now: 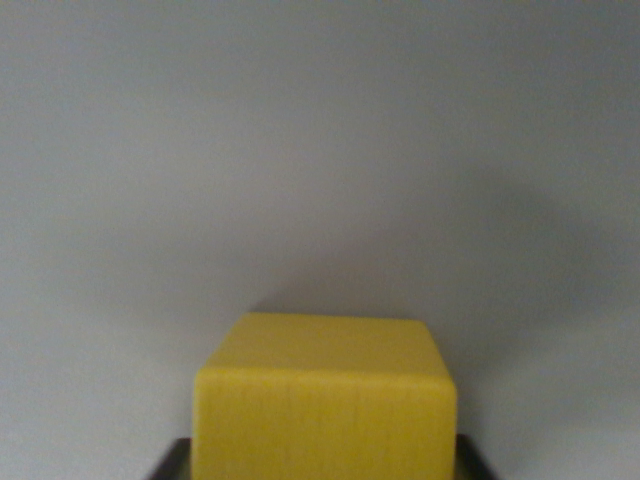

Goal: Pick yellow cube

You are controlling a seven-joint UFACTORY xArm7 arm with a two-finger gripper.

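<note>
In the wrist view, the yellow cube point(325, 400) sat low in the picture and midway between left and right, so near the camera that it ran off the bottom edge. Two of its faces showed: a paler top face, narrowing toward the far side, and a broader near face turned to the camera, with faint upright streaks across it and softly rounded corners. It stood square to the camera and level, not tilted. Around it lay a plain grey surface point(320, 150), which filled the rest of the picture to the left, to the right and on the far side; a soft shadow spread over that surface just beyond the cube and off toward the wrist view's right. Nothing lay on that surface near the cube, and nothing stood between the camera and the cube. At the very bottom, a dark edge point(172, 466) showed just beside the cube's lower left corner, and a matching dark part point(474, 462) showed just beside its lower right corner. These seemed to belong to the gripper point(323, 470), one on each side of the cube, but so little of them was in view that I could not tell whether they touched the cube's sides or stood just clear of them. For the same reason I could not tell how wide the jaws stood, nor whether they had hold of the cube. The whole picture was soft and somewhat blurred.
</note>
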